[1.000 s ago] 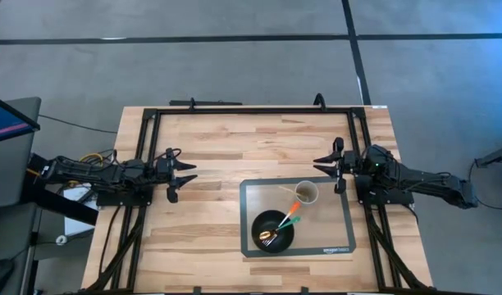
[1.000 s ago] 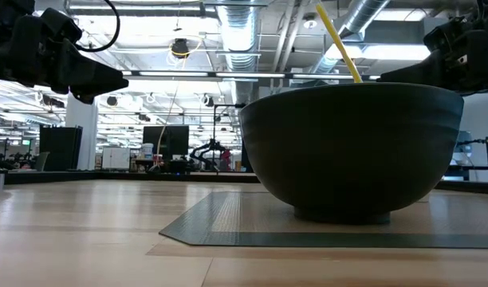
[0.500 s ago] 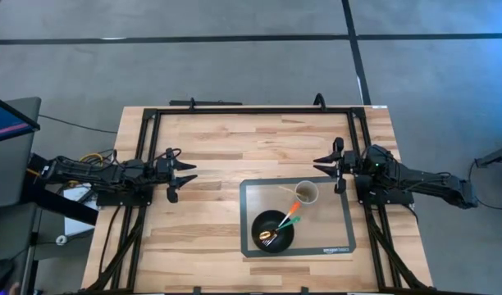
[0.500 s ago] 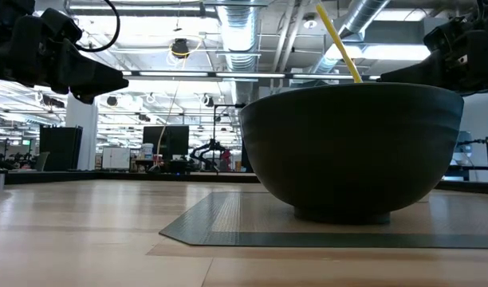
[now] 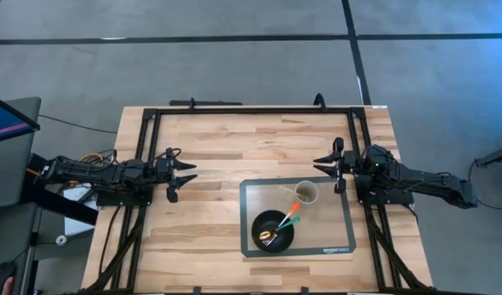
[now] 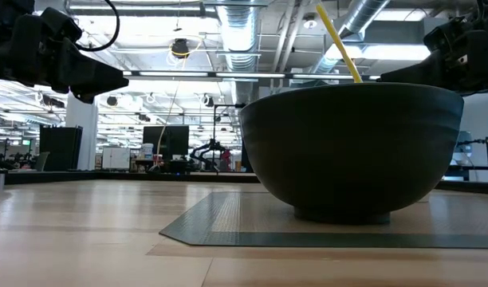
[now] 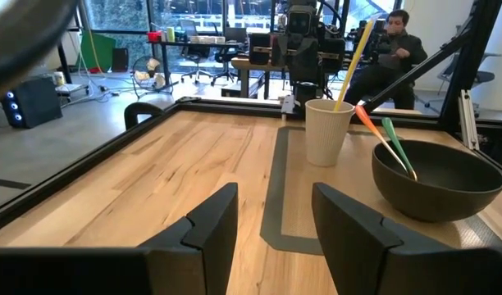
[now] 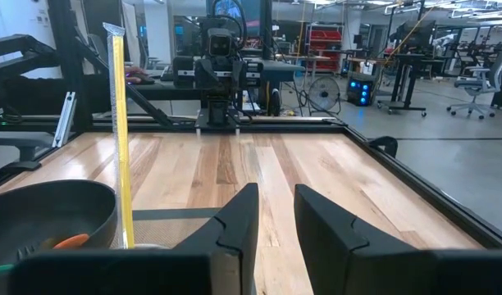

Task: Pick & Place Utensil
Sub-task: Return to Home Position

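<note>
A dark bowl (image 5: 272, 230) stands on a grey mat (image 5: 333, 242) and holds an orange utensil (image 5: 290, 211) and a green one (image 5: 289, 224), both leaning on its rim. Beside it a paper cup (image 5: 306, 192) holds a yellow utensil (image 7: 350, 61). My left gripper (image 5: 189, 177) hovers open over the table's left half, well away from the mat. My right gripper (image 5: 320, 165) hovers mostly shut above the table, just off the mat's far right corner. In the low view the bowl (image 6: 352, 150) fills the foreground.
A black metal frame (image 5: 251, 108) runs along the table's far, left and right sides. Bare wood (image 5: 218, 147) lies between the two grippers and at the left of the mat. A seated person (image 7: 396, 45) shows in the room beyond the table.
</note>
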`<act>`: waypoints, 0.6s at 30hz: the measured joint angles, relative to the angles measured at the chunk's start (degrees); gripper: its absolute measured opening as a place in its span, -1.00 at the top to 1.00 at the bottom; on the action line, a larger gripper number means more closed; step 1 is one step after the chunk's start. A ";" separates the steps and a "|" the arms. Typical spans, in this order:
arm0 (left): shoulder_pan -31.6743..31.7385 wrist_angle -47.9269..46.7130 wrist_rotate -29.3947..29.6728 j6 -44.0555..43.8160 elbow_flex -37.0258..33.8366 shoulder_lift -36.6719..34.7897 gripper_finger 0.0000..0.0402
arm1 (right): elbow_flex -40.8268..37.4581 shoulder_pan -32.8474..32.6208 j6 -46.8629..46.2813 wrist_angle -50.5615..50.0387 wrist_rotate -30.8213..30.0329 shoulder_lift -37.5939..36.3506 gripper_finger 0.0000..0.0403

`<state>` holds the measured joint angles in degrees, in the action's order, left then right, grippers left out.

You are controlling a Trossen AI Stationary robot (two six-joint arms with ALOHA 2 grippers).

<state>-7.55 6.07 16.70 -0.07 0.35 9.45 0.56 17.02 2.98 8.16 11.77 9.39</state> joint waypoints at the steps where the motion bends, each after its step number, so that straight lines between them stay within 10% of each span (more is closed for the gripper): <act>1: 0.00 0.00 0.00 0.01 0.01 0.00 0.21 | 0.01 0.00 0.00 -0.01 0.00 0.00 0.63; 18: 0.00 0.46 -0.01 0.02 0.01 -0.02 0.21 | 0.00 0.00 0.00 -0.01 0.00 0.00 0.63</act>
<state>-7.55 6.52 16.69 -0.05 0.36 9.43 0.56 17.02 2.98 8.15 11.77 9.39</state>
